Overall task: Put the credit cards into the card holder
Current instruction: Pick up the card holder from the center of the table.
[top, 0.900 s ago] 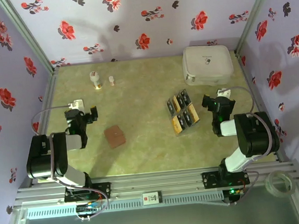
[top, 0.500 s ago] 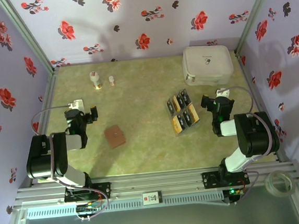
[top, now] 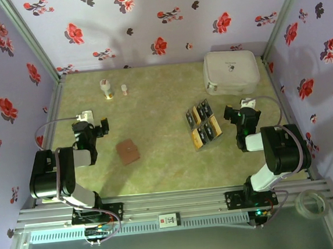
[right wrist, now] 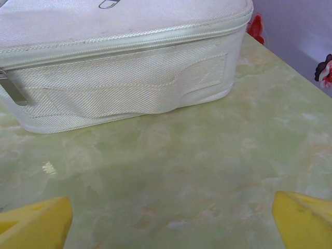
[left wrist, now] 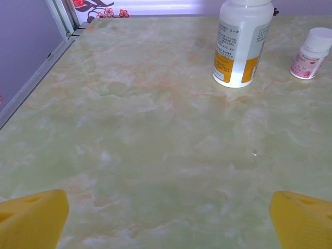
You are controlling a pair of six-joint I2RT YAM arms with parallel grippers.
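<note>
Floral lilac walls point(top: 146, 21) — green marbled table point(top: 164, 165).

Eight credit cards point(top: 202, 123), black and orange-tan, lie left of the right claw point(right wrist: 168, 220). One card holder point(top: 127, 151) lies right of the left claw point(left wrist: 166, 220). Two bottles stand ahead of the left claw: a large bottle point(left wrist: 241, 41) and a small bottle point(left wrist: 313, 52). One white case point(right wrist: 124, 78) sits ahead of the right claw.

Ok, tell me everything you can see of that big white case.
The white case is a woven fabric box with rounded corners, seemingly zipped shut, lying flat on the table at the back right. A zip runs below its lid, a stitched band crosses its side, a small dark mark sits on top. Nothing else touches it.
</note>
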